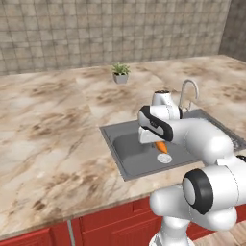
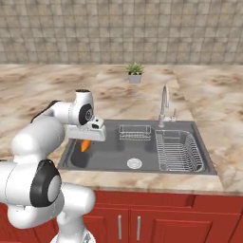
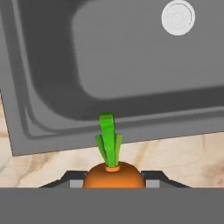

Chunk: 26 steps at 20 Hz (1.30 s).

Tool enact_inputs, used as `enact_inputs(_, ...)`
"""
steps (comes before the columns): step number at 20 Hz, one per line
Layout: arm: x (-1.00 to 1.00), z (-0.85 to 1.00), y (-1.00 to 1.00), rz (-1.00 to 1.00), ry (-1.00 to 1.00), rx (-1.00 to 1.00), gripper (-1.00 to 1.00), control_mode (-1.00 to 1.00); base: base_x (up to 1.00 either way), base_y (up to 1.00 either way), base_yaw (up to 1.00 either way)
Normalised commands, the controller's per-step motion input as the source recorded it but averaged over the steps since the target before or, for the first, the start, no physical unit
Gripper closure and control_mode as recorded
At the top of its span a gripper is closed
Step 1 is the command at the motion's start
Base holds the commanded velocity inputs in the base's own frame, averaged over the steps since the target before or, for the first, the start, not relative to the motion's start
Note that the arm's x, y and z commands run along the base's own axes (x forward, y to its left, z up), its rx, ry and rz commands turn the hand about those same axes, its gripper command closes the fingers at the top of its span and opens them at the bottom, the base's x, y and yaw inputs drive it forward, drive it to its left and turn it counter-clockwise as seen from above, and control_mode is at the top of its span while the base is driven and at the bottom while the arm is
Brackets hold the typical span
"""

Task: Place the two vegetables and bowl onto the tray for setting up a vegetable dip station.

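One veggie down-ish: your gripper (image 3: 113, 183) is pinching the carrot (image 3: 113, 174) above the sink (image 2: 109, 156); tray drop remains.

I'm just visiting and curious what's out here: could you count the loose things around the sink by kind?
Vegetables: 1, the carrot, gripped in the gripper above the sink
Potted plants: 1, the potted plant on the counter
Wire racks: 2, the dish rack and the small wire basket
Total: 4
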Motion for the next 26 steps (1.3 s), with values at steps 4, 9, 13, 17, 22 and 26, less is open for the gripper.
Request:
enact_inputs(4,0.00,0.00,0.00,0.00,0.00,0.00,1.00,1.00,0.00,0.83,-0.09)
enact_inputs(9,0.00,0.00,0.00,0.00,0.00,0.00,1.00,1.00,0.00,0.82,-0.08)
enact_inputs(13,0.00,0.00,0.00,0.00,0.00,0.00,1.00,1.00,0.00,0.81,-0.06)
enact_inputs(17,0.00,0.00,0.00,0.00,0.00,0.00,1.00,1.00,0.00,0.83,-0.05)
enact_inputs(22,0.00,0.00,0.00,0.00,0.00,0.00,1.00,1.00,0.00,0.85,-0.01)
enact_inputs(26,0.00,0.00,0.00,0.00,0.00,0.00,1.00,1.00,0.00,0.84,-0.01)
